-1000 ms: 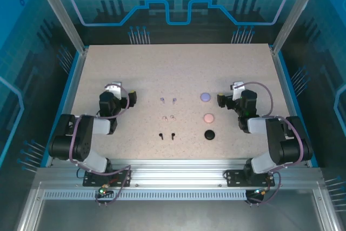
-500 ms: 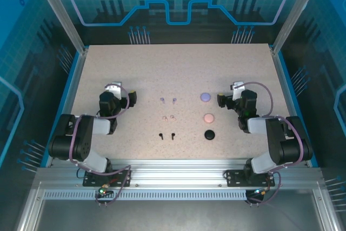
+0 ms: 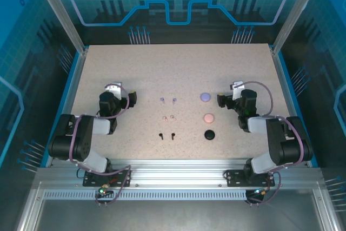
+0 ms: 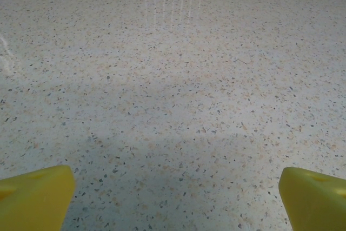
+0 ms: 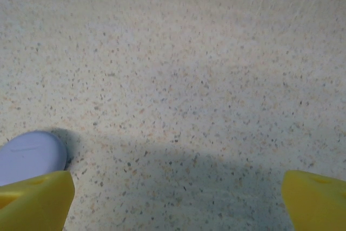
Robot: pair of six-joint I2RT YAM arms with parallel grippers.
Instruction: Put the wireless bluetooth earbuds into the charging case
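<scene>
Three pairs of tiny earbuds lie in a column at mid-table: lavender, pale pink and black. To their right sit three round closed cases: lavender, pink and black. My left gripper hovers above the table, left of the earbuds, open with bare table between its yellow fingertips. My right gripper is open too, just right of the lavender case, which shows beside its left fingertip.
The speckled tabletop is bounded by blue rails and aluminium posts. Bare surface stretches behind the earbuds and cases. Both arm bases sit at the near edge.
</scene>
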